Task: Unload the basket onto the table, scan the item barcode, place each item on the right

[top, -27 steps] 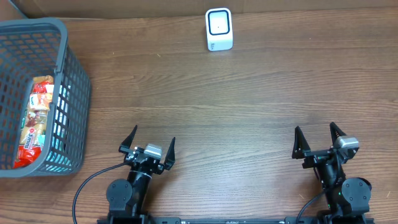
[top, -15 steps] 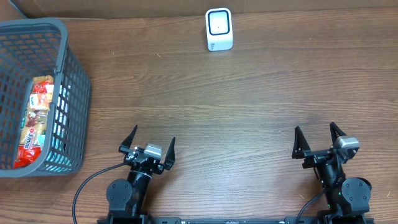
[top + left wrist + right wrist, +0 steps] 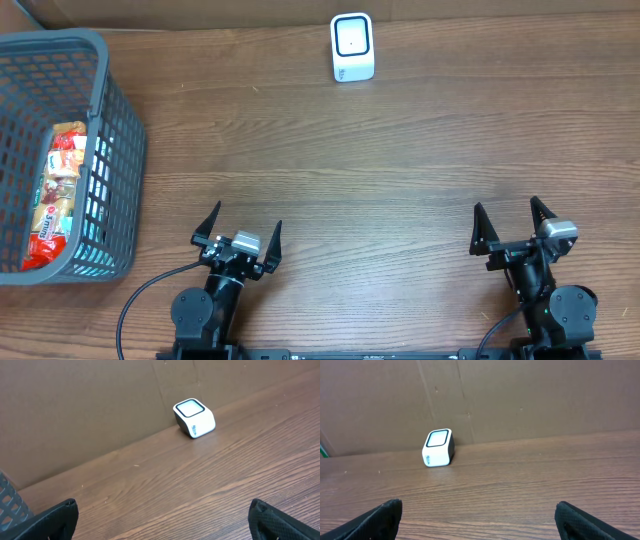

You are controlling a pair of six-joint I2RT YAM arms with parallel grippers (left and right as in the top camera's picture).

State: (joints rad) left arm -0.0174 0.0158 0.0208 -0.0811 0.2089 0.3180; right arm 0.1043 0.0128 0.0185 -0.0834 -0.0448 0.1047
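The left tool [image 3: 243, 224] stands with its two fingers spread wide and nothing between them, well above the bench [image 3: 400, 160]. The right tool [image 3: 508, 212] is spread just as wide and also has hold of nothing. The two are side by side and well apart from each other.

The snack packets [image 3: 58, 190], red and orange wrappers stacked together, lie inside a grey mesh basket [image 3: 118, 130] to the left of the left tool and slightly ahead of it; the basket is near that tool but not touching it. I cannot make out a barcode on any packet.

The white scanner [image 3: 352, 47], with its dark-framed window facing up, sits far ahead of both tools, ahead and to the right of the left tool and ahead and to the left of the right one. It stands on the bench just in front of the brown cardboard wall [image 3: 530, 395].
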